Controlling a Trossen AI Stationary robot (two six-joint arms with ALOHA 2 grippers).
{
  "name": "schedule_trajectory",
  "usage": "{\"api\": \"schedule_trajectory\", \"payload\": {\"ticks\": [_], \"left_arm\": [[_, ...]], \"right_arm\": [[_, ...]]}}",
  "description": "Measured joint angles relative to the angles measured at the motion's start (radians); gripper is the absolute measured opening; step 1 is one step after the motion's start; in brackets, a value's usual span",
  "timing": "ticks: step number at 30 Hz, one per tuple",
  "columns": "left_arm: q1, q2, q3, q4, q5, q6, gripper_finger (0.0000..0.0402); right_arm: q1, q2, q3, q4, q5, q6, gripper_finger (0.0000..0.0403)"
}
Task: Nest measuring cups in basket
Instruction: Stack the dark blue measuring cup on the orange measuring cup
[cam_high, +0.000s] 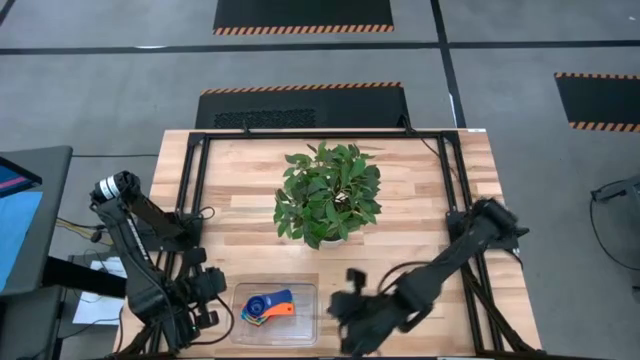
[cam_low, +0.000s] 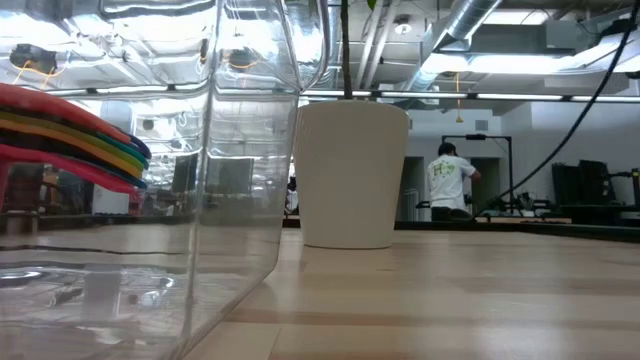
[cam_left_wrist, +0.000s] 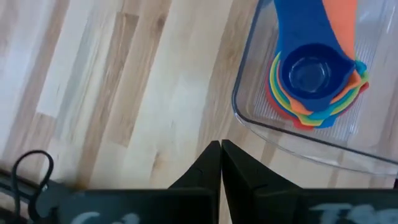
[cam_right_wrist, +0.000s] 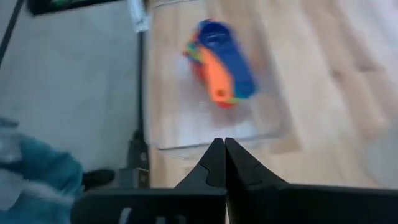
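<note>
We see the measuring cups (cam_high: 268, 305) stacked one inside another in the clear plastic basket (cam_high: 300, 333), which sits at the near edge of the wooden table (cam_high: 240, 190), between the two arms. The dark blue cup (cam_left_wrist: 309, 71) lies on top of the nest, with orange, yellow, green, light blue and red rims fanned out beneath it, and an orange handle (cam_high: 282, 309) sticks out toward the right side of the basket. Our left gripper (cam_left_wrist: 221, 163) hangs just beside the basket's left wall, its fingers pressed together and holding nothing. Our right gripper (cam_right_wrist: 224, 162) hangs just to the right of the basket, its fingers likewise pressed together and empty. A leafy potted plant (cam_high: 328, 193) in a white pot (cam_low: 352, 173) stands in the middle of the table, well apart from the basket. In the low view a person (cam_low: 448, 180) stands far back in the room.
</note>
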Motion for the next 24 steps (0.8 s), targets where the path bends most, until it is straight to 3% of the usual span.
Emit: {"api": "schedule_trajectory", "payload": {"ticks": [5, 11, 16, 24], "left_arm": [[-0.027, 0.002, -0.061, 0.062, -0.004, 0.009, 0.0000], [-0.060, 0.002, -0.141, 0.173, -0.064, -0.096, 0.0000], [-0.061, 0.002, -0.160, 0.196, -0.036, -0.108, 0.0000], [-0.089, 0.002, -0.144, 0.195, -0.104, -0.006, 0.0000]], "right_arm": [[-0.031, 0.124, 0.144, -0.012, -0.020, -0.119, 0.0015], [-0.083, 0.195, 0.172, -0.004, -0.009, -0.268, 0.0006], [-0.118, 0.290, 0.232, 0.061, -0.051, -0.397, 0.0004], [-0.140, 0.421, 0.503, 0.008, -0.024, -0.496, 0.0003]]}}
